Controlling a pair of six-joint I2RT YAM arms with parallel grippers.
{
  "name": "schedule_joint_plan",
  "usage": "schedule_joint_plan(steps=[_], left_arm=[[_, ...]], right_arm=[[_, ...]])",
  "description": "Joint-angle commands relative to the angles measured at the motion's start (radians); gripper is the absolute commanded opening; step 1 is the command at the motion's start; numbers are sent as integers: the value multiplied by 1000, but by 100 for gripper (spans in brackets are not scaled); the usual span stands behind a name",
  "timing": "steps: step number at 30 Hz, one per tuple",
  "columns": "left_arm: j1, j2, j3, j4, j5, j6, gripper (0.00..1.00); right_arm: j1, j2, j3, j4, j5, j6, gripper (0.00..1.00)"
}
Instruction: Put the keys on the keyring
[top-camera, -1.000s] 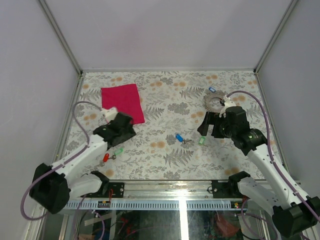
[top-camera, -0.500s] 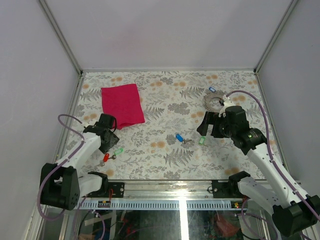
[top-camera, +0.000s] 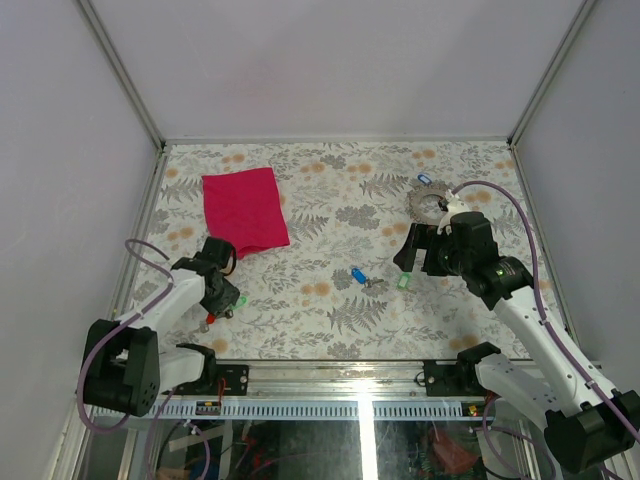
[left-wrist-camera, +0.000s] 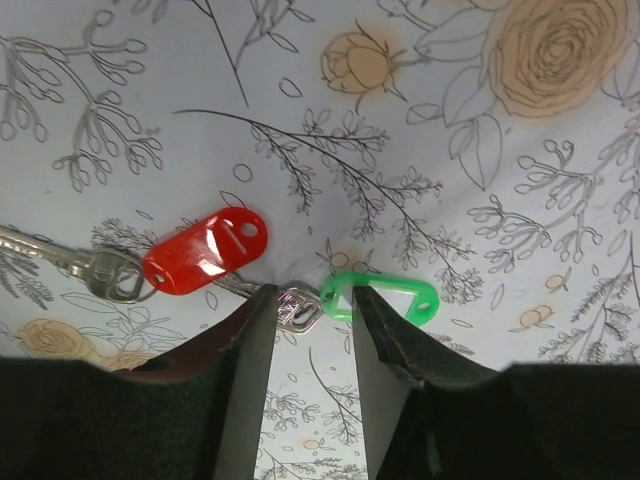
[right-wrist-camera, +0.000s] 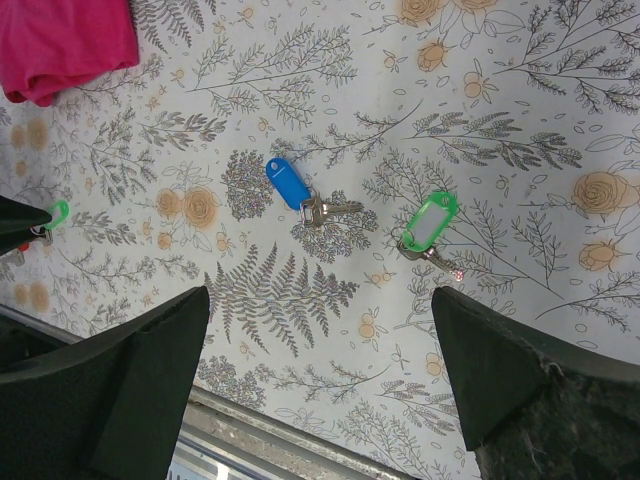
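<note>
Left fingers (left-wrist-camera: 245, 400) apart (a narrow gap) over the silver end of the green-tagged key (left-wrist-camera: 385, 297), lying crosswise to them on the worktop (left-wrist-camera: 520, 160), near side of the magenta cloth (top-camera: 245, 208); right fingers (right-wrist-camera: 130, 370) wide apart, closer to the keyring (top-camera: 428, 206), well right of the cloth.

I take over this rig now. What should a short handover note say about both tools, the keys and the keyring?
Left tool: open, nothing gripped, fingers either side of the silver bit between the red key and a green key.
Right tool: wide open, empty, above the blue key and the second green key.
Keyring: far right, beyond the right tool; a blue tag lies at its far edge, threaded or not I cannot tell.
Done: nothing sure. Left: thread the four loose keys.
</note>
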Motion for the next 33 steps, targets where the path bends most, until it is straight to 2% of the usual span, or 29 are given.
schedule_joint_plan(steps=[1,9,13,18,24,26,28,29,31,33], left_arm=[[-33,-19,-28,17,24,-38,33],[-75,-8,-21,39,-4,-43,10],[-145,19,4,80,8,-68,0],[-333,109,92,171,21,-137,0],[-595,345,359,283,35,-97,0],[-657,420,449,308,43,-41,9],[-693,465,525,283,9,4,29],[-700,474,545,269,-9,11,36],[-699,450,538,261,-41,13,49],[-688,404,506,247,-82,8,57]], right_arm=[[7,3,4,40,-21,-13,100],[7,15,3,47,-34,-7,100],[7,16,4,47,-36,-6,100],[7,21,5,51,-40,-1,100],[7,23,10,48,-36,-3,100],[6,21,13,44,-31,-3,100],[7,20,17,35,-28,-6,100],[7,18,18,31,-24,-7,100],[7,12,18,25,-14,-9,100],[7,9,15,22,-7,-11,100]])
